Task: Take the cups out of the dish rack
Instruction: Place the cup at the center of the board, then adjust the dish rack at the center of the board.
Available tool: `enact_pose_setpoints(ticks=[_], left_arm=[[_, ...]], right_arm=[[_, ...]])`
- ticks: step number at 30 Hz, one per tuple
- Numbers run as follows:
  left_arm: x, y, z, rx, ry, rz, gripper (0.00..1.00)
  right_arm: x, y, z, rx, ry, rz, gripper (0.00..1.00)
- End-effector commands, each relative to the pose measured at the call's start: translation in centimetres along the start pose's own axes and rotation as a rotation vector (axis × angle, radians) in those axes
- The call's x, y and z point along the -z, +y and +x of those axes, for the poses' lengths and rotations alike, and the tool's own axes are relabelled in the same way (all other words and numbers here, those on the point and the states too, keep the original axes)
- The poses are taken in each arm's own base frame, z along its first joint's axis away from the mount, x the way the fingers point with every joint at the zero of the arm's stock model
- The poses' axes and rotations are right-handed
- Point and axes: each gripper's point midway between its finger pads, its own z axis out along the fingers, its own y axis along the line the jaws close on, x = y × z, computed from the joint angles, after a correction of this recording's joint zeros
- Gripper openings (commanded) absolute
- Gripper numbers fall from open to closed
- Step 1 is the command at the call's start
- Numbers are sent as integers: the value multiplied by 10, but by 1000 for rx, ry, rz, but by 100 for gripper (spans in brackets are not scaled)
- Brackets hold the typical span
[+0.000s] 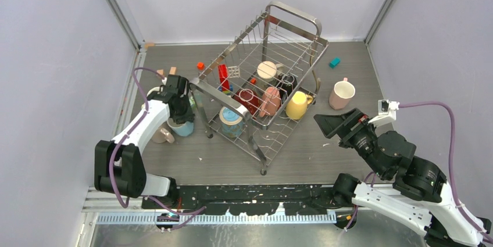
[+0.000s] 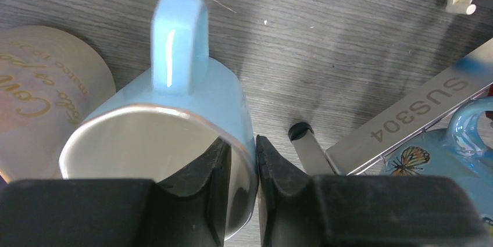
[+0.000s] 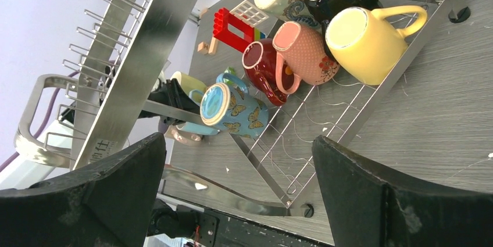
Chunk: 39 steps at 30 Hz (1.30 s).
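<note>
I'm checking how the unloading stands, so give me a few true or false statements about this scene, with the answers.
1. The yellow mug lies inside the dish rack. True.
2. The right gripper holds a cup. False: it is wide open and holds nothing.
3. The left gripper has one finger inside the light blue mug and one outside its wall. True.
4. The dark red mug stands on the table outside the rack. False: it lies in the rack, beside the pink mug.
</note>
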Motion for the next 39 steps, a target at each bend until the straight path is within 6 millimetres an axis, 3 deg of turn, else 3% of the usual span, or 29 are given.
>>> enact_pose_setpoints(ticks=[1,17,25,32,39], left_arm=[[5,-10,-18,26,-66,46,26],[53,-28,-40,36,-157,156,48],[75,-50,-40,38,-176,275,58],[88,-66,-27,39,-185,338,60],[90,-85,-3,20,-166,372,60]], right_arm=[[-4,3,0,-26,-10,-3,100],[-17,-2,15,-12,21,34,100],[-22,-6,21,-15,24,52,100],[-31,-24,27,-4,7,135,100],[-50,-34,46,59,46,216,100]])
